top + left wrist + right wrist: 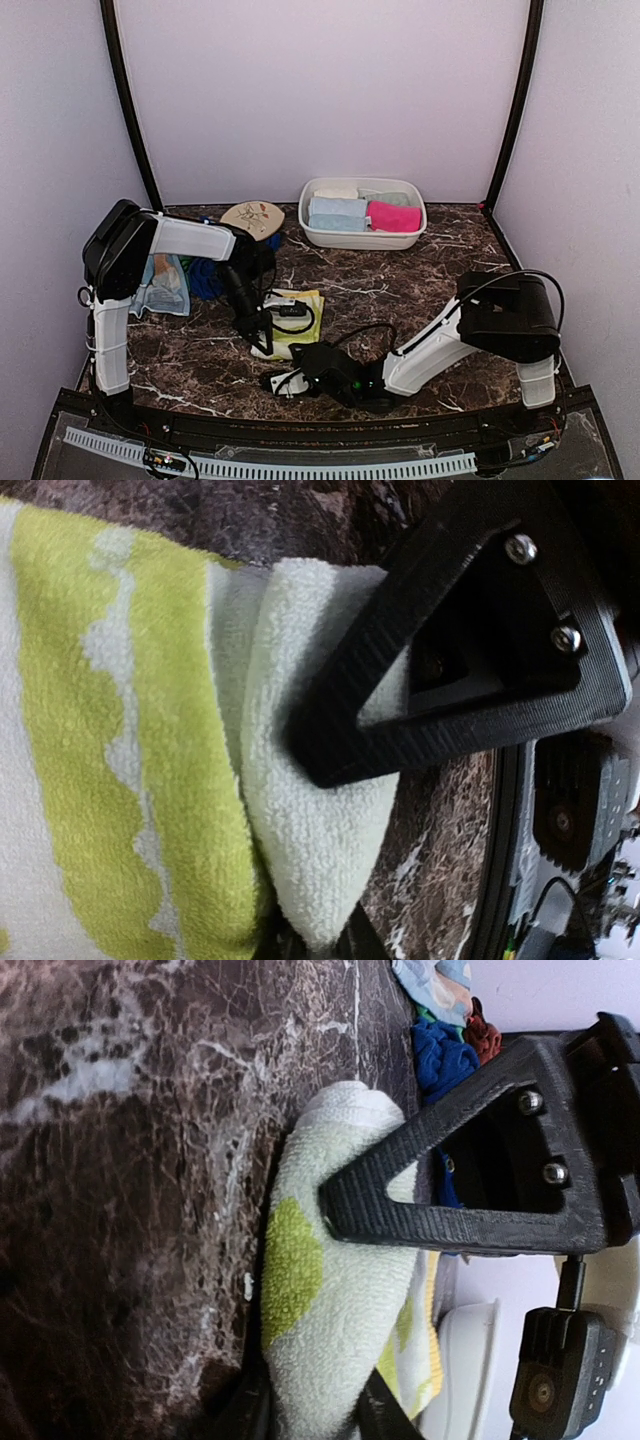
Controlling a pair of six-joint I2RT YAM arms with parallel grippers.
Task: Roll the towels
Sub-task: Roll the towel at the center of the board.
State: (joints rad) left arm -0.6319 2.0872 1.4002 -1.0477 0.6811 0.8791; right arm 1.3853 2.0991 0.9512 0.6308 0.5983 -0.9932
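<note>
A yellow-green towel (292, 318) with pale patches lies on the marble table in front of the arms. My left gripper (256, 338) is down on its left edge; in the left wrist view (315, 865) it is shut on a pale folded corner of the towel (120, 740). My right gripper (284, 381) is low at the towel's near edge; in the right wrist view (320, 1310) it is shut on a bunched fold of the towel (330, 1290). More towels (190, 275), pale blue and royal blue, lie piled at the left.
A white basin (362, 240) at the back holds rolled towels, pale blue, hot pink (393, 216) and mint. An oval floral disc (253, 217) lies left of it. Black cables cross the towel. Walls close in at the back, left and right.
</note>
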